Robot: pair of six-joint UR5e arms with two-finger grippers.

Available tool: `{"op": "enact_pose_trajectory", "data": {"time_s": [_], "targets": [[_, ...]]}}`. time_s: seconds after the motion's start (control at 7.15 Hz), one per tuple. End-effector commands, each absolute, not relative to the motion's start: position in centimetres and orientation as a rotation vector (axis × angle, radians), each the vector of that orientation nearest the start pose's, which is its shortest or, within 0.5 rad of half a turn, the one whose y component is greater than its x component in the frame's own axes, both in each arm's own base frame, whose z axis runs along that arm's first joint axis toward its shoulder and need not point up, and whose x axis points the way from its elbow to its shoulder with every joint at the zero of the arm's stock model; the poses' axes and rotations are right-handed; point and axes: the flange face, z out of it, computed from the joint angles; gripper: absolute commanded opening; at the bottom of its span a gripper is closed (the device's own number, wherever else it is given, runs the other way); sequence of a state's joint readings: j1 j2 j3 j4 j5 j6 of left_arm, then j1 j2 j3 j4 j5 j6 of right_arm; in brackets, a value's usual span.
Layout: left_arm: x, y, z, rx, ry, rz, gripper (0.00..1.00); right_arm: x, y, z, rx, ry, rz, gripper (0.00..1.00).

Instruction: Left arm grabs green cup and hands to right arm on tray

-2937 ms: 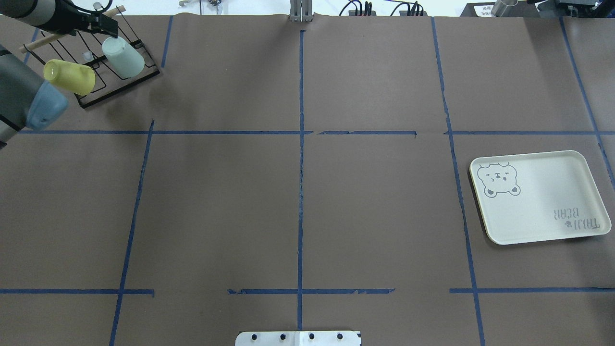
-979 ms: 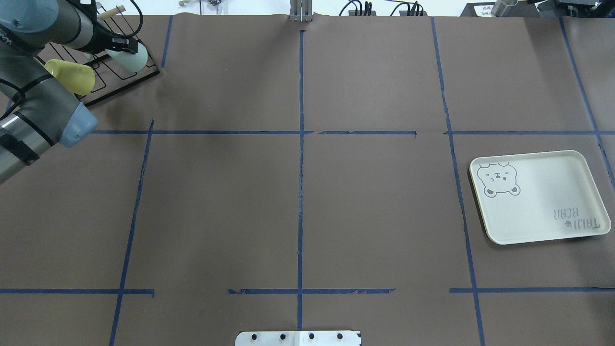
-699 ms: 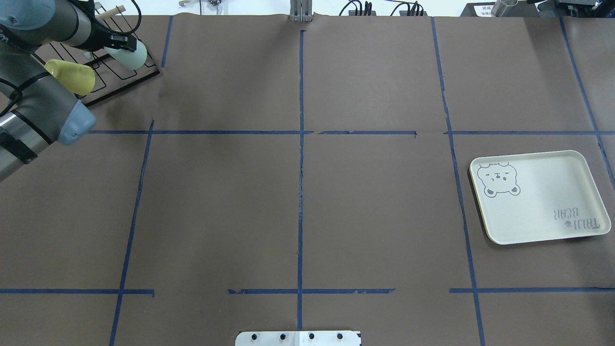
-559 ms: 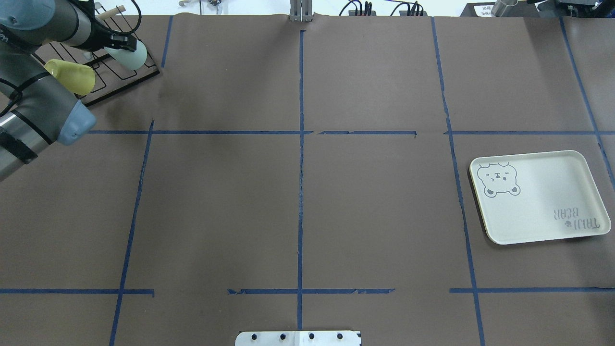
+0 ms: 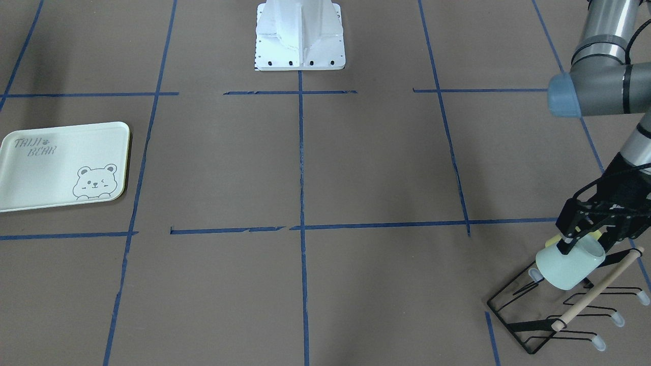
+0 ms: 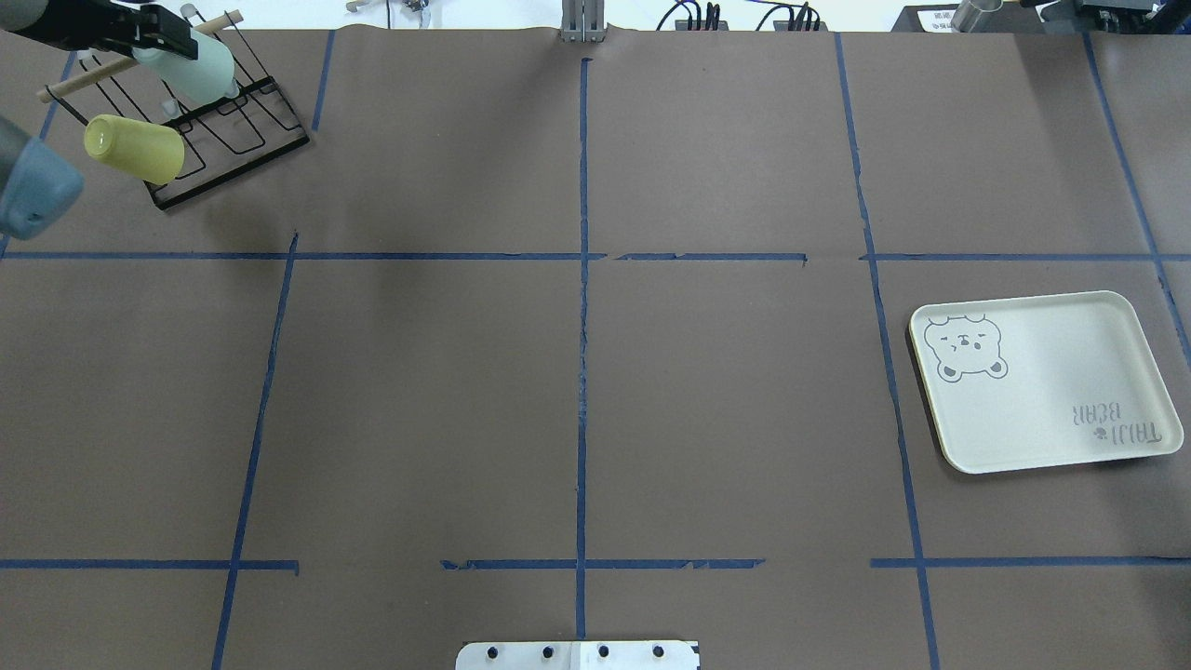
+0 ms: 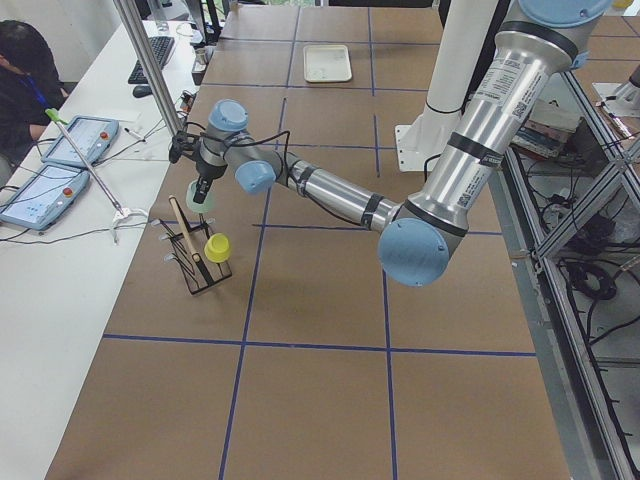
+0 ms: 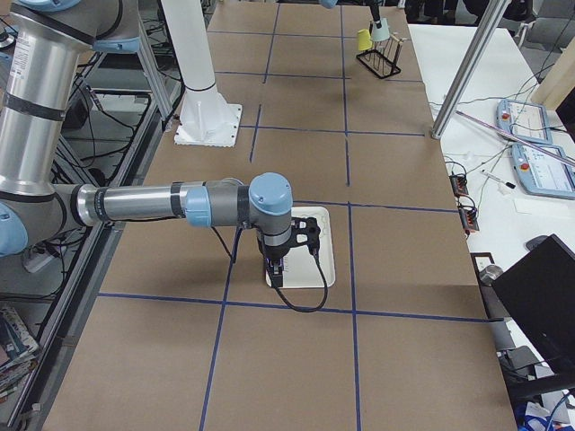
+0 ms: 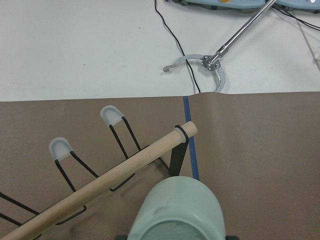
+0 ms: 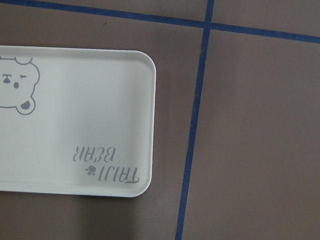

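My left gripper (image 6: 167, 46) is shut on the green cup (image 6: 203, 70) and holds it tilted in the air above the black wire rack (image 6: 233, 140). The front-facing view shows the left gripper (image 5: 585, 243) clamped at the base of the green cup (image 5: 568, 265). The cup's base fills the bottom of the left wrist view (image 9: 175, 212). The tray (image 6: 1051, 381) lies empty at the far right. My right gripper (image 8: 274, 268) hangs over the tray (image 8: 310, 260); it is open. The right wrist view shows part of the tray (image 10: 75, 125) and the table beside it.
A pale yellow cup (image 6: 135, 149) sits on a prong of the rack. A wooden dowel (image 9: 110, 180) runs along the rack (image 5: 534, 325) just under the green cup. Blue tape lines cross the brown table. An operator sits at the side desk (image 7: 25, 80).
The left gripper, open at the green cup on the rack before, has closed on it and lifted it off the prong and up toward the far left corner. The arm's elbow swung left.
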State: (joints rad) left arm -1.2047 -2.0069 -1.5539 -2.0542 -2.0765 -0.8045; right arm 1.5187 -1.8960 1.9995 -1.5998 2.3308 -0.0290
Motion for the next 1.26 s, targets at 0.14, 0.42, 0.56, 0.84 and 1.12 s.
{"op": "enact_pose_trajectory", "data": {"time_s": [0.14,0.42,0.56,0.84,1.12], "targets": [[15.5,-62.4,34.1,0.368,0.946,-0.322,0.48,3.3,-37.6,55.9,0.108,-0.878,0.048,1.0],[18.5,-60.6,32.2,0.36,1.054,-0.367,0.48,-0.9,-38.4,51.7,0.188,-0.993,0.15,1.0],[19.8,-59.9,31.6,0.345,1.106,-0.396,0.48,-3.5,-39.1,49.3,0.226,-1.066,0.162,1.0],[23.3,-56.9,31.6,0.293,1.238,-0.449,0.48,-11.0,-39.8,45.0,0.279,-1.171,0.232,1.0],[26.9,-53.4,31.0,0.194,1.366,-0.489,0.48,-17.4,-39.5,40.3,0.282,-1.344,0.324,1.0]]}}
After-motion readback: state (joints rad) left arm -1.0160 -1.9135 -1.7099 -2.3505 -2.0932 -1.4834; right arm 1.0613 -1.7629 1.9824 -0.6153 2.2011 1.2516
